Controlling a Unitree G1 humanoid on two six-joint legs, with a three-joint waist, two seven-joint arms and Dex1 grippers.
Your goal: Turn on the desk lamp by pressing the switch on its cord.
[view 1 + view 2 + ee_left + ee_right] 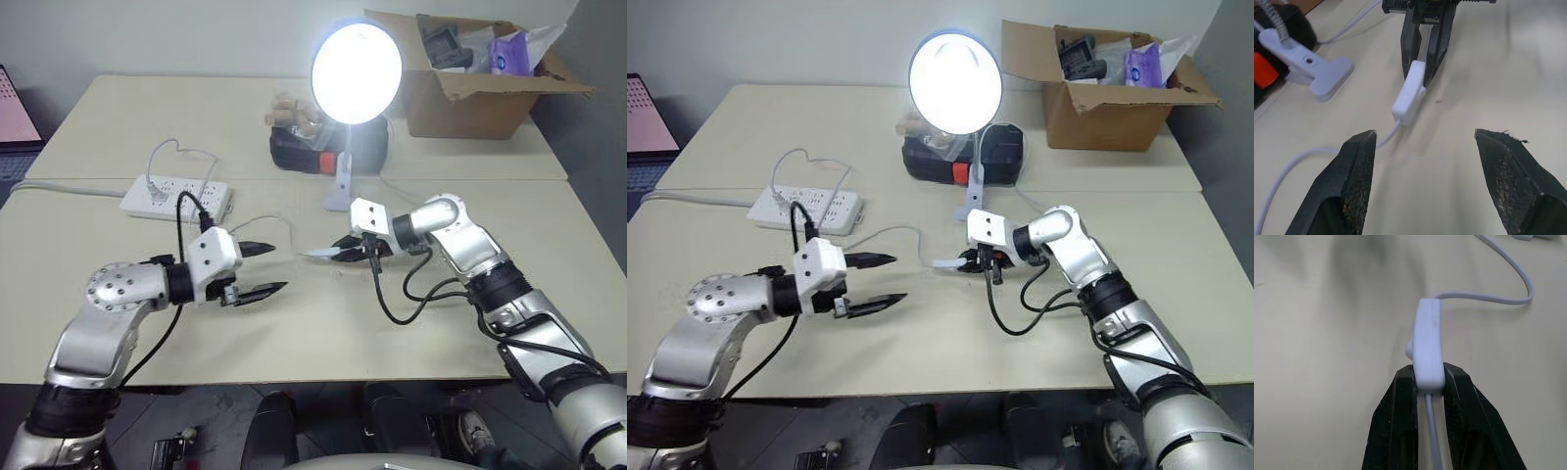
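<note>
- The desk lamp (pixel 356 70) is glowing, so I reckon the press is done and what's left is letting go cleanly.
- My right gripper (pixel 1427 382) is pinching the switch (pixel 1427 342) by its near end, just above the tabletop (pixel 323 333) in front of the lamp's base.
- My left gripper (pixel 263 269) hangs with fingers spread and nothing between them, a little way off the switch's free end.
- I'd lower the switch flat before opening, so the cord (pixel 890 233) doesn't flick it over.
- Plenty of bare room toward me; the power strip (pixel 176 195) sits farther back on the left, and the cardboard box (pixel 470 83) is well apart.
- I'd retreat toward the near edge.
</note>
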